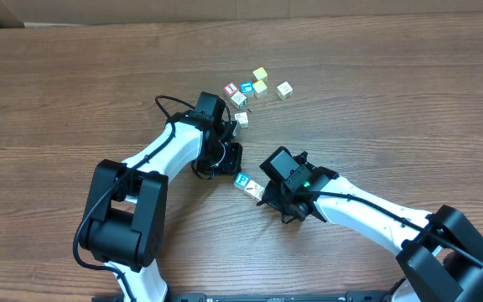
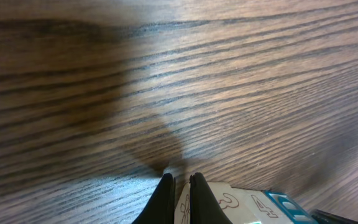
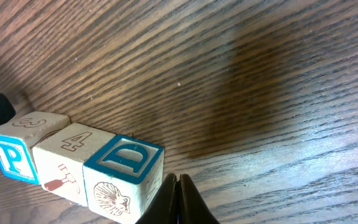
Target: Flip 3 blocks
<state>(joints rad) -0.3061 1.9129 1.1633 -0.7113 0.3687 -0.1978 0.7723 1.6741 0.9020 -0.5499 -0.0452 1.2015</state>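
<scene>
Left hand [image 2: 180, 182] and right hand [image 3: 177, 182] both closed, empty, flanking blocks [image 1: 250, 185] mid-frame; probably between flips; next: tip one over.

high overhead, wrist close-ups sharing blocks [image 3: 67, 158]

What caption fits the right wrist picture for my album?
Shut right claw next to a row of three picture blocks on the wooden table.
</scene>
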